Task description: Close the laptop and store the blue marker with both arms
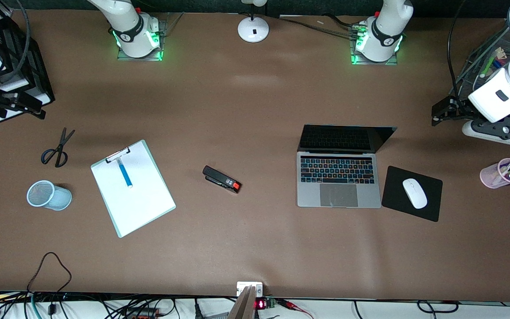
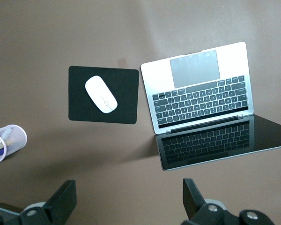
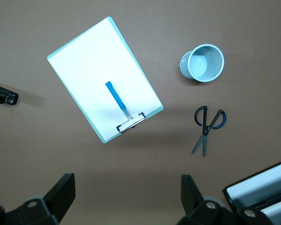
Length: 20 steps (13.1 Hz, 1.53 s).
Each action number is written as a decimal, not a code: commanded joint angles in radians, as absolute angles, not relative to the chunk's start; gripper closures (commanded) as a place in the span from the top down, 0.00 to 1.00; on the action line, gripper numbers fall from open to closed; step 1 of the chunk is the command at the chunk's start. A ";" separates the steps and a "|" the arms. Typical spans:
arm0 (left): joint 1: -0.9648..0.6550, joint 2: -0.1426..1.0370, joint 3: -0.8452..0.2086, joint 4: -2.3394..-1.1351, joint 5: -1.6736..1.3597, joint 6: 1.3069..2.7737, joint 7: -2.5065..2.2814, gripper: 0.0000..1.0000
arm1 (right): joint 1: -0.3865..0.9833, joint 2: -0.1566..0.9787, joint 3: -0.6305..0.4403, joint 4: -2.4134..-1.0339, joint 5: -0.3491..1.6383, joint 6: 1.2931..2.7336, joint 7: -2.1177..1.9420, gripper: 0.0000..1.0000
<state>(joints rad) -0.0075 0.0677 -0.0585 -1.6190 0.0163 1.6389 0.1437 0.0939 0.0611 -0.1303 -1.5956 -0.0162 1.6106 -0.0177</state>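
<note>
Open laptop (image 1: 338,177), no legible lettering

No text, brand name or number can be read anywhere in these views. The keys of the laptop (image 1: 338,170) carry markings too small to make out. A small red display (image 1: 260,304) glows at the bottom edge of the front view, its characters illegible. Round emblems on the arm bases (image 1: 126,37) are also unreadable.
</note>
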 commanded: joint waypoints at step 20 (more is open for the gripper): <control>0.000 0.146 -0.063 -1.568 0.000 1.499 0.149 0.00 | 0.155 0.578 -0.114 -1.582 0.025 2.003 -0.201 1.00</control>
